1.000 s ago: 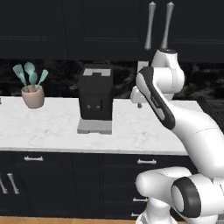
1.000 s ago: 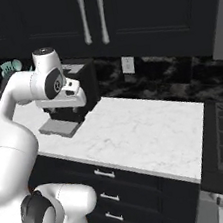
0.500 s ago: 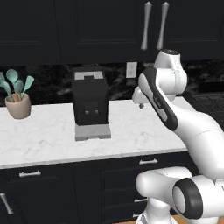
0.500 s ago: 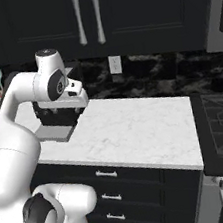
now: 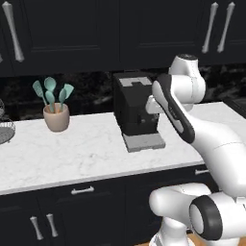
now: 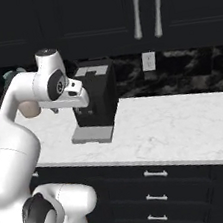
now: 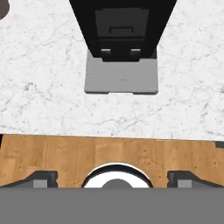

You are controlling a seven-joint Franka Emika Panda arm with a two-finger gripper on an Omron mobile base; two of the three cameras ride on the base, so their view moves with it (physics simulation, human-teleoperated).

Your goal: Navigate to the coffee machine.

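Coffee machine (image 5: pixel 132 108) first: you find it standing upright toward the back of the white marble counter (image 5: pixel 72 153), against the dark backsplash, with its flat grey drip tray (image 5: pixel 143 141) reaching out toward the counter's front edge. Compared with half a second ago, your whole left base view has slid sideways, which tells you the base has driven, not the things on the counter: the machine now sits near the middle of that view instead of left of centre, and the pink pot of teal utensils (image 5: pixel 55 108) has come well into the picture at the left, well apart from the machine. In your right base view the machine (image 6: pixel 96 98) has likewise shifted from left of centre toward the centre, and the wall outlet (image 6: pixel 149 61) on the backsplash now shows to its right. From the hand view you look down on the machine (image 7: pixel 122 26) and its tray (image 7: pixel 121 76), squarely ahead, with the wood floor (image 7: pixel 109 153) below the counter edge. The gripper (image 7: pixel 112 178) hangs in front of the counter, its two dark fingertips (image 7: pixel 41 177) spread wide apart and holding nothing.
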